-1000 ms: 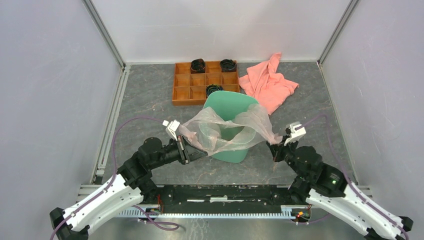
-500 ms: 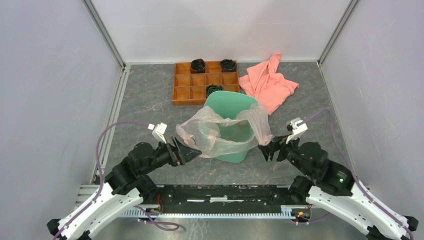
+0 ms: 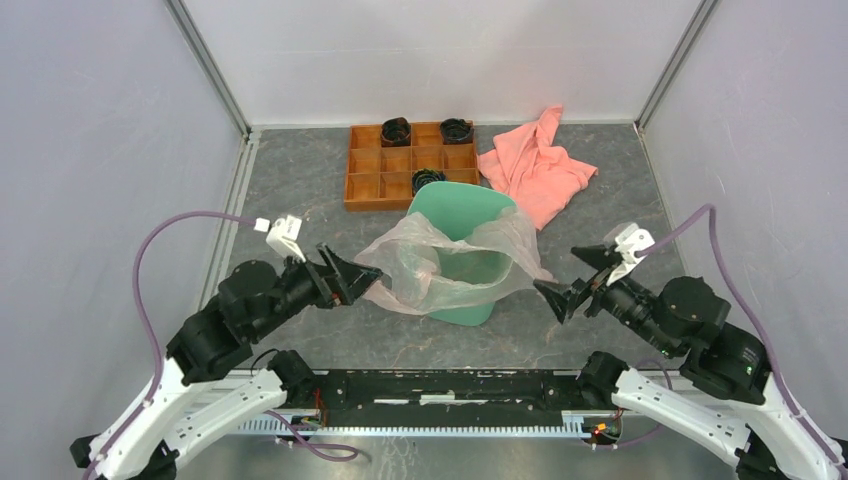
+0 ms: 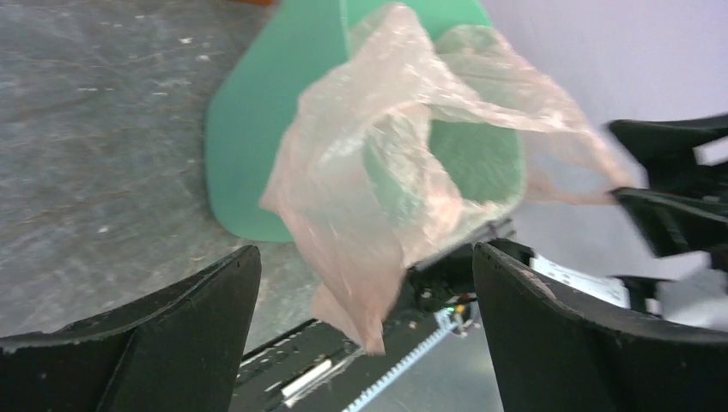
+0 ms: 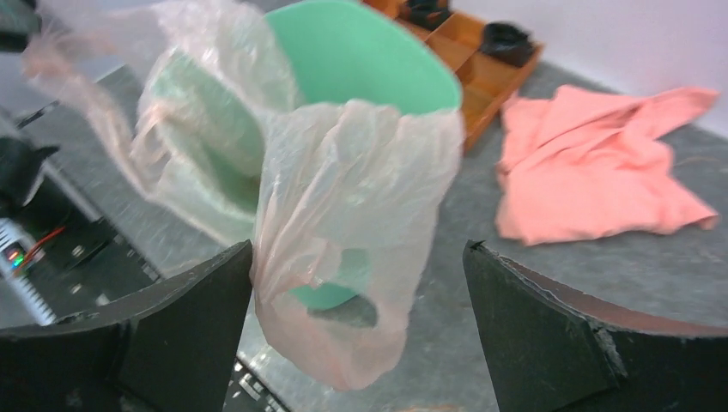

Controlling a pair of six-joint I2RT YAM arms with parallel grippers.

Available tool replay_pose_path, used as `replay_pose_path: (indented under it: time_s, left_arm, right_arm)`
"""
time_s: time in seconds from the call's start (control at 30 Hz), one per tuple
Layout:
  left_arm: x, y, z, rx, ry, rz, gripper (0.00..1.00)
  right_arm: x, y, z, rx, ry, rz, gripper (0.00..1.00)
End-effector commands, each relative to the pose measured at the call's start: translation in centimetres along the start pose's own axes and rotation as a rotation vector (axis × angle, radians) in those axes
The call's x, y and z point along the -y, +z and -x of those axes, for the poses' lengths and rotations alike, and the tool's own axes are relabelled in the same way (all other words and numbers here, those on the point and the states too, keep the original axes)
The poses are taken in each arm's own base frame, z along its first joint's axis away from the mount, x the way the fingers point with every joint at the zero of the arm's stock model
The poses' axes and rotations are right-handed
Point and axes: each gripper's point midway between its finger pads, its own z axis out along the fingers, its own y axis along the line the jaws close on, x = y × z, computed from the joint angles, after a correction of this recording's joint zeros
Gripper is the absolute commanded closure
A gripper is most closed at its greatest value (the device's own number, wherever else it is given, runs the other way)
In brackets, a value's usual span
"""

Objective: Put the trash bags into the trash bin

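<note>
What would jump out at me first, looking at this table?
Most likely the crinkly pale pink trash bag, draped over the rim of the mint-green trash bin at the table's centre. The left gripper and right gripper sit open on either side of it, holding nothing. Behind, a salmon-pink towel lies beside an orange tray.

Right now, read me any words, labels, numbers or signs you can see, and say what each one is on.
No text can be read in any view.
White patch at the lower right of the left wrist view: dark marks, too blurred to read.
Mint-green plastic bin, translucent pink film bag, orange compartmented tray, salmon cloth towel: no print visible.
</note>
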Motion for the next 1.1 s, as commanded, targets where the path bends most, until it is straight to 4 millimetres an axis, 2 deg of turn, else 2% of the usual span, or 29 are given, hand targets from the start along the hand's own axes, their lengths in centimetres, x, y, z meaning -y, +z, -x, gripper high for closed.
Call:
replay_pose_path:
  time_s: [0.0,0.1,0.17,0.3,0.37,0.4,0.43,0.47,0.6,0.7,0.77,0.83,0.97,1.07]
  left_arm:
    - [-3.2,1.8,1.2,0.008,0.159,0.209,0.02]
    - [-3.4,3.2,1.7,-0.009,0.200,0.261,0.05]
    - [-3.3,4.0,2.1,-0.009,0.222,0.279,0.08]
    - [-3.6,5.1,3.2,0.001,0.268,0.343,0.24]
    - [-3.5,5.6,3.9,0.014,0.287,0.362,0.28]
    - [-3.5,5.7,4.1,0.017,0.293,0.366,0.30]
    - [-3.5,5.8,4.2,0.017,0.304,0.374,0.35]
    - [-3.5,6.0,4.4,0.018,0.309,0.378,0.40]
    - [-3.0,6.9,4.7,0.021,0.297,0.346,0.50]
    - [-3.3,7.8,4.9,0.015,0.295,0.349,0.57]
    - [-3.4,8.5,5.2,0.016,0.289,0.338,0.67]
    - [-3.4,9.3,5.6,0.017,0.277,0.310,0.76]
    - [-4.2,10.4,6.7,0.030,0.240,0.297,0.86]
    - [-5.5,11.0,7.7,0.055,0.218,0.314,0.92]
  right_arm:
    - [2.8,0.8,3.5,0.068,-0.084,-0.164,0.02]
    - [1.6,2.4,4.5,0.083,-0.094,-0.109,0.02]
    - [1.2,3.6,4.4,0.063,-0.099,-0.099,0.02]
    - [2.8,5.0,4.4,0.034,-0.090,-0.217,0.02]
    - [4.1,5.0,4.7,0.039,-0.074,-0.304,0.14]
    - [5.0,5.0,4.7,0.037,-0.066,-0.359,0.23]
    - [5.6,4.9,4.8,0.035,-0.043,-0.407,0.38]
    - [6.2,5.0,4.9,0.026,-0.028,-0.452,0.45]
    - [6.7,6.1,5.6,-0.013,-0.045,-0.514,0.68]
    - [7.3,7.6,5.6,-0.027,-0.094,-0.553,0.76]
    - [7.3,9.0,5.5,-0.039,-0.104,-0.534,0.80]
    - [7.5,10.3,5.5,-0.044,-0.096,-0.502,0.80]
    - [9.6,12.1,4.3,-0.067,-0.082,-0.512,0.72]
    - [10.3,13.7,3.5,-0.072,-0.072,-0.451,0.60]
